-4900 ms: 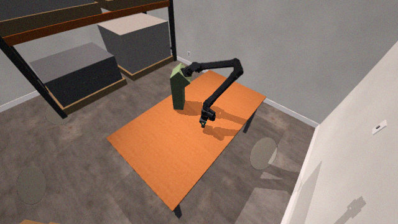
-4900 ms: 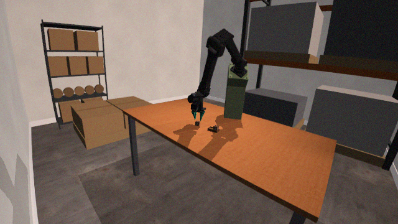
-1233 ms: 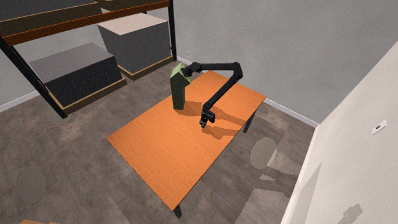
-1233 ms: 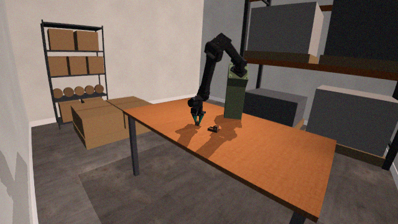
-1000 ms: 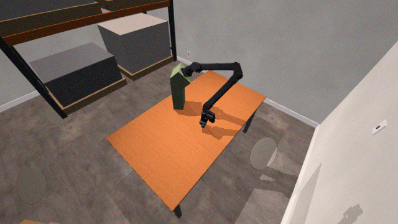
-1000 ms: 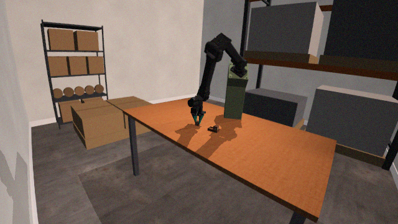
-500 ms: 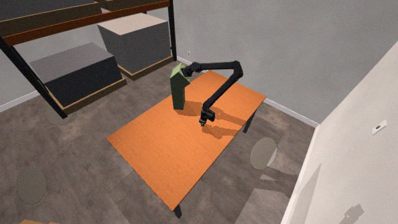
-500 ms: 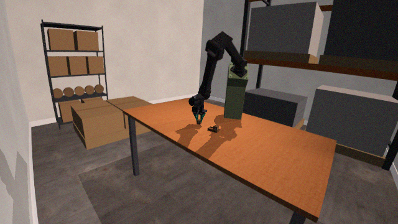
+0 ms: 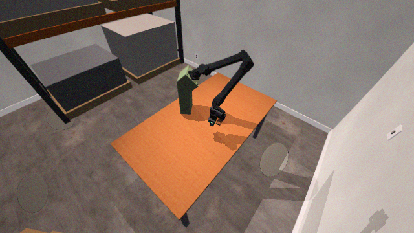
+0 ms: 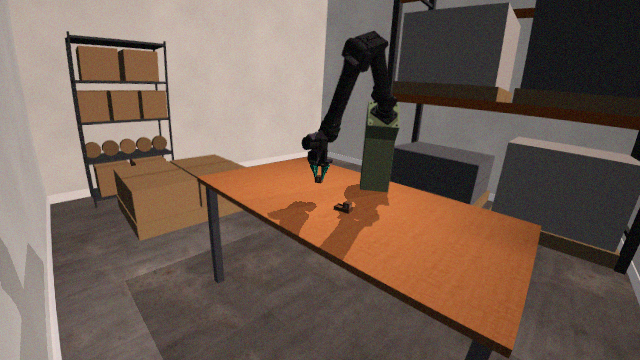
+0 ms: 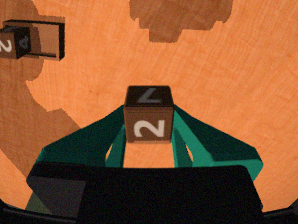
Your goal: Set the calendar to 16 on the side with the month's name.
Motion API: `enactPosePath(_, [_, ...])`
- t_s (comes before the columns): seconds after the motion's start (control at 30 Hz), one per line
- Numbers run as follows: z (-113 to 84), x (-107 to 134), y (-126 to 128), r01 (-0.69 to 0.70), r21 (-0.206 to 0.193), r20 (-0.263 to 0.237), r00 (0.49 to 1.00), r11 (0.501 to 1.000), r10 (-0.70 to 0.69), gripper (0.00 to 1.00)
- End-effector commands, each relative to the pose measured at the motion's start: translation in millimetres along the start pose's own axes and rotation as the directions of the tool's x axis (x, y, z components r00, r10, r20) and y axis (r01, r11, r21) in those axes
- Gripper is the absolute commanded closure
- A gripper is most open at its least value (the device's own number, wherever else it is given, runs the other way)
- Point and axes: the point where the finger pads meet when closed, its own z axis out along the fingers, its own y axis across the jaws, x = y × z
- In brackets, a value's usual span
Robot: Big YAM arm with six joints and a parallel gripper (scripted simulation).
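My gripper [image 11: 149, 111] is shut on a small brown number cube [image 11: 148, 117]. The cube shows a 2 on the face toward the camera and a 7 on its far dark face. It hangs above the orange table, as the exterior and top views show the gripper [image 10: 318, 174] [image 9: 215, 122] lifted off the top. The dark calendar tray [image 11: 36, 38] lies at the upper left of the wrist view, with the other cube [image 11: 15, 40] inside it showing a 2. The tray [image 10: 341, 206] rests on the table to the left of the gripper.
A green pedestal [image 10: 379, 150] carrying the arm's base stands on the table behind the tray. Shelving with grey boxes [image 10: 565, 190] runs behind the table. Cardboard boxes [image 10: 155, 192] sit on the floor at the left.
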Motion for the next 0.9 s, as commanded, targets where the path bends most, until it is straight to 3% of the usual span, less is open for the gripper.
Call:
enactPosePath(0.0, [-7.5,6.1,-1.4,0.014,0.001,-0.011,1.0,1.0,-0.014,0.72])
enactPosePath(0.03, [6.5,10.0,8.9,0.025,-0.028,-0.031,0.999,0.999,-0.026,0.72])
enactPosePath(0.87, [6.2,9.3,8.7,0.03,-0.025,-0.025,0.999,0.999,-0.031,0.72])
